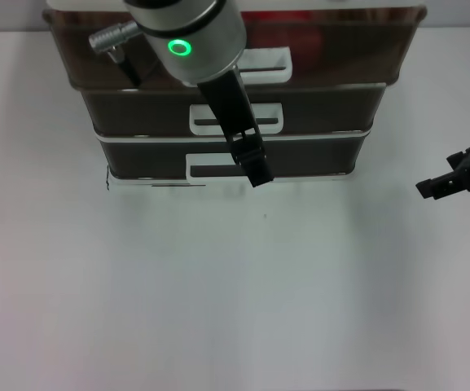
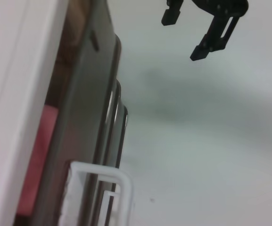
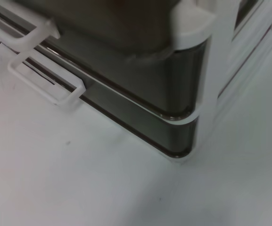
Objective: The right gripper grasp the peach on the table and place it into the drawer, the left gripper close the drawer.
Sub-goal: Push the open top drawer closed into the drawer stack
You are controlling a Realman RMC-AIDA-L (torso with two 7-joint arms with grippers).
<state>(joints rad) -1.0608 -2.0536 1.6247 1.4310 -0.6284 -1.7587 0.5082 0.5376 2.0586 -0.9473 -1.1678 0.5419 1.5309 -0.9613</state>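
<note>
The bare white tabletop (image 1: pixel 218 293) fills the foreground of the head view, and no peach lies on it. Off to the robot's right, the right tool (image 1: pixel 442 184) hangs low over the tabletop, well apart from the cabinet; the left wrist view shows its two fingers apart and nothing between them. I judge it has stepped aside so the other arm has room at the cabinet front.

Farther back stands a three-drawer cabinet (image 1: pixel 137 175), each drawer of smoky-brown plastic with one white loop handle, so three handles in all. The left tool (image 1: pixel 251 155), on the thick arm with the green ring, hangs down in front of the middle and bottom handles. Whether its fingers are apart or together, I cannot tell.

Farthest back, the top drawer (image 1: pixel 340 49) juts out beyond the two below it, so it appears not fully shut. A pink-red mass shows through its wall; in the left wrist view a pink patch (image 2: pixel 37 155) sits inside, likely the peach, though its shape is unclear. Closing the drawer seems the step left.
</note>
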